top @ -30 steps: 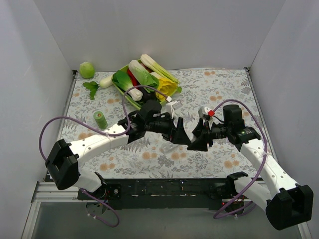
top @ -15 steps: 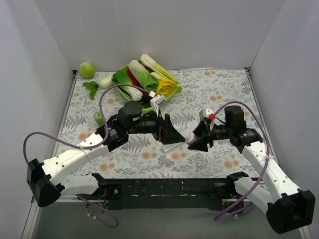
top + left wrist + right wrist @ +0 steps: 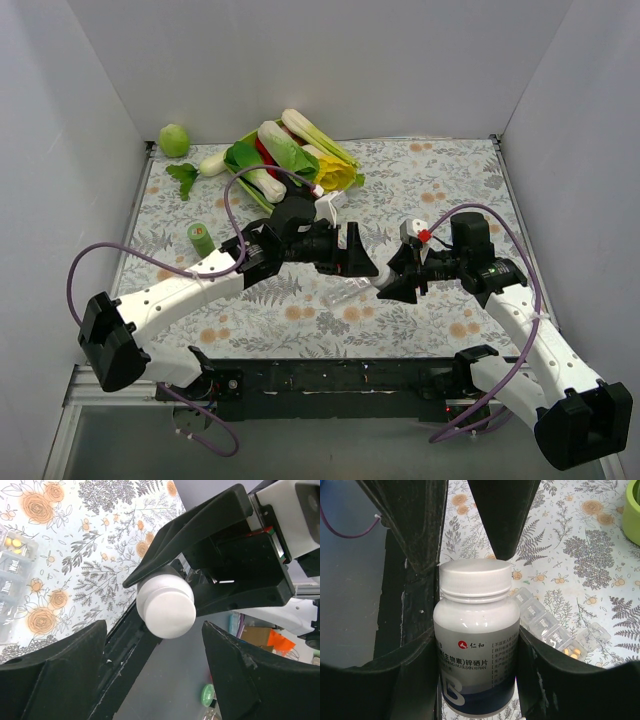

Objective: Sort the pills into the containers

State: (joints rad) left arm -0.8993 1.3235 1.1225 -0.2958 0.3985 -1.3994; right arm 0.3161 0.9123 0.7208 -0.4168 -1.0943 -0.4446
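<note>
My right gripper (image 3: 388, 286) is shut on a white pill bottle (image 3: 475, 645) with a white screw cap (image 3: 167, 607) and a blue-and-grey label, held level above the table with the cap towards the left arm. My left gripper (image 3: 360, 263) is open, and its fingers (image 3: 420, 525) stand either side of the cap without touching it. The clear pill-organiser strip (image 3: 345, 297) lies on the flowered cloth just below both grippers. It shows in the right wrist view (image 3: 560, 632) with yellow pills in one compartment, and at the left edge of the left wrist view (image 3: 11, 575).
A green tray (image 3: 243, 172) of vegetables stands at the back, with a white radish (image 3: 212, 163) and a green ball (image 3: 174, 139) to its left. A small green bottle (image 3: 202, 240) stands at the left. White walls close in three sides.
My left gripper drew back to the left half a second ago and has come forward again to the bottle's cap. The right gripper has kept hold of the bottle, hardly moving.
</note>
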